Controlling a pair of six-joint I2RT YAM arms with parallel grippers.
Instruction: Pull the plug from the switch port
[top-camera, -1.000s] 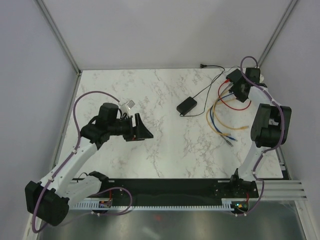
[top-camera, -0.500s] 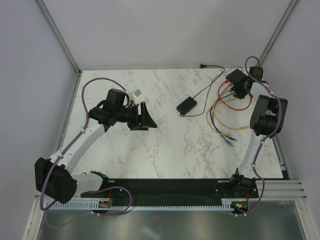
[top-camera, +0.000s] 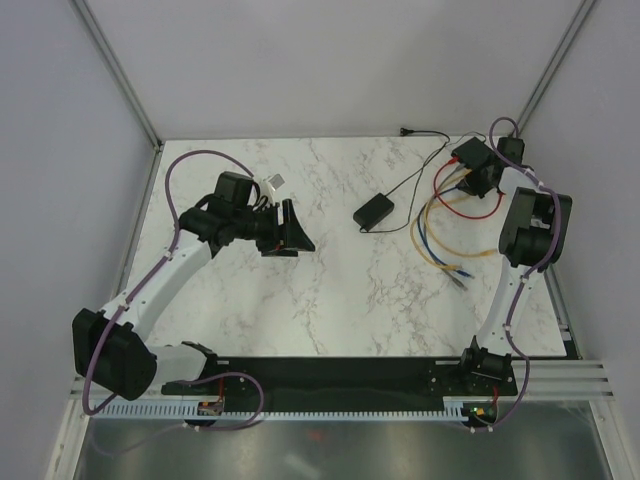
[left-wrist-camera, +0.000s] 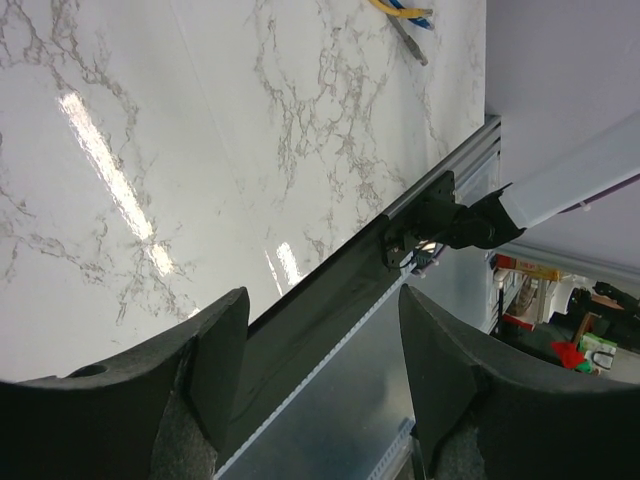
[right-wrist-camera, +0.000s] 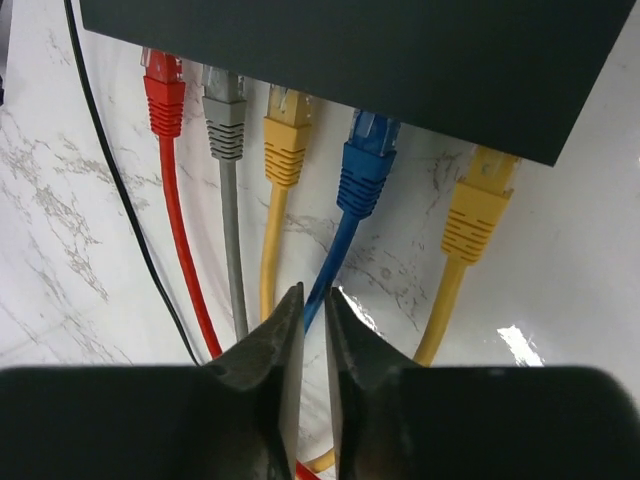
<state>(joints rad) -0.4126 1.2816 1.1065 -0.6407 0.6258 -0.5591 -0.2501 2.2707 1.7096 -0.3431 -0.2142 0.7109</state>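
Plug (right-wrist-camera: 362, 165) looks rigid and latched, so pinch its blue ribbed boot; right gripper (right-wrist-camera: 312, 297) is nearly closed.

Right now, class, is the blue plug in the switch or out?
In. The blue plug has its tip seated in the switch socket.

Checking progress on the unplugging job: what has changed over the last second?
The left hand, open and empty, swung farther from the base and slightly right. The right hand edged a little nearer the switch in the far right corner. Nothing was visibly taken hold of or let go. The power brick and the loose cables lie as before.
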